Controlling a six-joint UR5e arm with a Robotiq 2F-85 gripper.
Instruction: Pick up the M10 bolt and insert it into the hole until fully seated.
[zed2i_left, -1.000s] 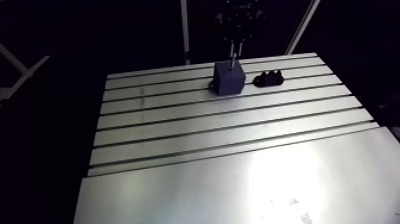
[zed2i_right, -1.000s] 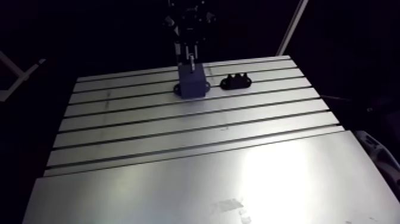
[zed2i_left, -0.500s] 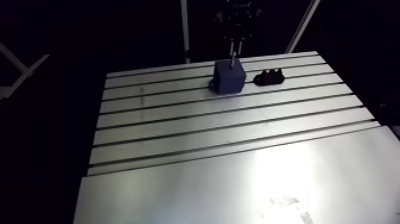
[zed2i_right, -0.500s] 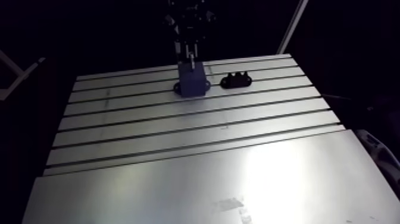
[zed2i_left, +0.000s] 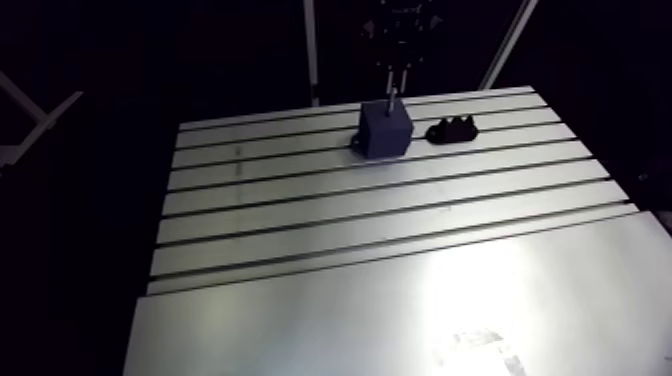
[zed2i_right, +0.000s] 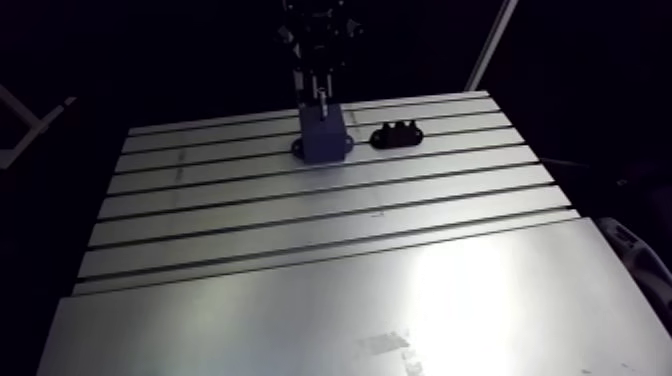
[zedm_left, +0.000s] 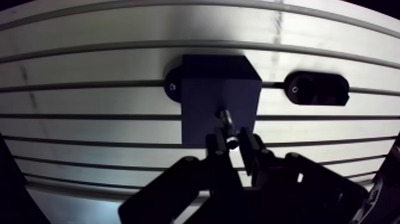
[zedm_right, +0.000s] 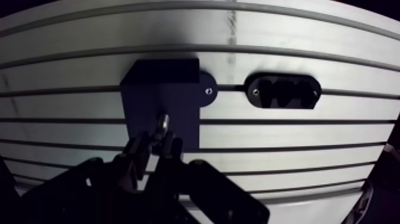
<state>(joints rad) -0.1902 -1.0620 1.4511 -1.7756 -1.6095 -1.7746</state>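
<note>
A dark blue block (zedm_left: 219, 100) with mounting ears is fixed to the slotted table (zed2i_left: 380, 220) near its far edge. My gripper (zedm_left: 233, 142) hangs directly above the block and is shut on the M10 bolt (zedm_left: 227, 123), a small metal shaft held between the two fingertips. The bolt's lower end points down at the block's top face; in the arm view it shows as a thin pale pin (zed2i_left: 391, 101) touching the block (zed2i_left: 384, 132). The hole itself is hidden by the bolt.
A low black holder (zedm_left: 315, 88) with scalloped notches is bolted to the table just beside the block, also seen in the arm view as the black holder (zed2i_left: 452, 130). Long slots run across the table; a smooth plate (zed2i_left: 420, 320) covers the near part.
The bolt's pale pin above the block looks a little shorter than earlier, so the gripper has come down slightly. Block and holder have stayed put.
</note>
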